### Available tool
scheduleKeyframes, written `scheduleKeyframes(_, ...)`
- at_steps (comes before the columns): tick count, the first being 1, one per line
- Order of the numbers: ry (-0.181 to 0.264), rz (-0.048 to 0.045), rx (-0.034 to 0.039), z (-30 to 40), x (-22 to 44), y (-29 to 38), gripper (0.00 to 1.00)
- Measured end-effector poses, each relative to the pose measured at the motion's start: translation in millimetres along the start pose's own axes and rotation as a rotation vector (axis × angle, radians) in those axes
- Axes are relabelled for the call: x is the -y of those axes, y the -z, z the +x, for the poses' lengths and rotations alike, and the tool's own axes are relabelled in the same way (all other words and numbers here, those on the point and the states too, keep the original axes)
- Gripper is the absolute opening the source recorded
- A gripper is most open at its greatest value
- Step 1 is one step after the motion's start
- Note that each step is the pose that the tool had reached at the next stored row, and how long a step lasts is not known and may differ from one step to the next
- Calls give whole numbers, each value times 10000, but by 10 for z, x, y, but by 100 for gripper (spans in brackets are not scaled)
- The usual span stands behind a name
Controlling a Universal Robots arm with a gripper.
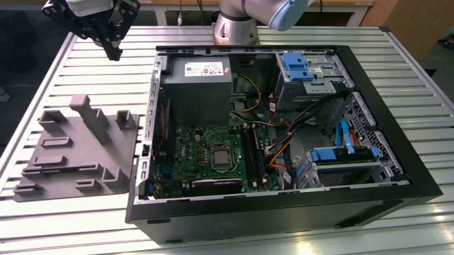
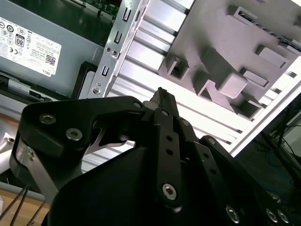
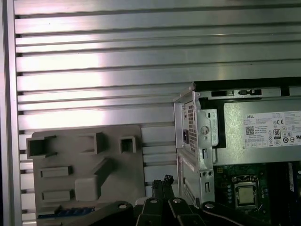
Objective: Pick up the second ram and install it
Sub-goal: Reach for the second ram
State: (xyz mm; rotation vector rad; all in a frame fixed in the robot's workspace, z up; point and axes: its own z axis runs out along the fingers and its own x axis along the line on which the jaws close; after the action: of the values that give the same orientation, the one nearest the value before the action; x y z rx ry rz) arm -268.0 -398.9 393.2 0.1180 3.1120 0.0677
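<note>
One slatted metal table (image 1: 85,69) is carrying an open computer case (image 1: 397,186) and, on the exterior view's left, a grey tray (image 1: 64,159). Near the case's far corner the pincer (image 1: 114,52) is hovering over bare slats, closed tip to tip and gripping nothing. What may be the memory stick (image 1: 252,151) is standing in the slots beside the processor (image 1: 222,158), though I cannot tell for sure. Descending closed or off-line, the pincer is risking a knock against the case wall or the orange wires (image 1: 280,154).

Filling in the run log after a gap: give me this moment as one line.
tool shut, empty | hovering over table between grey tray and computer case | touching nothing
</note>
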Motion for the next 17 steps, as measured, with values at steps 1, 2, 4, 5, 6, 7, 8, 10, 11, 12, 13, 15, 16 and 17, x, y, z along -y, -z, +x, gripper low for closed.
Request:
scheduleKeyframes(1,1,0,0,9,1,0,11)
scheduleKeyframes(2,0,1,0,18,1,1,11)
scheduleKeyframes(4,0,0,0,38,3,1,11)
scheduleKeyframes(5,0,0,0,47,4,1,11)
scheduleKeyframes(6,0,0,0,56,4,1,11)
scheduleKeyframes(7,1,0,0,65,5,2,11)
scheduleKeyframes(8,0,0,0,74,6,2,11)
scheduleKeyframes(10,0,0,1,92,7,3,11)
scheduleKeyframes(11,1,1,0,101,8,3,11)
scheduleKeyframes(12,1,1,0,110,8,3,11)
scheduleKeyframes(13,1,0,0,119,9,3,11)
scheduleKeyframes(15,1,1,0,137,11,4,11)
scheduleKeyframes(16,0,0,0,146,11,4,11)
scheduleKeyframes(17,1,0,1,154,12,4,11)
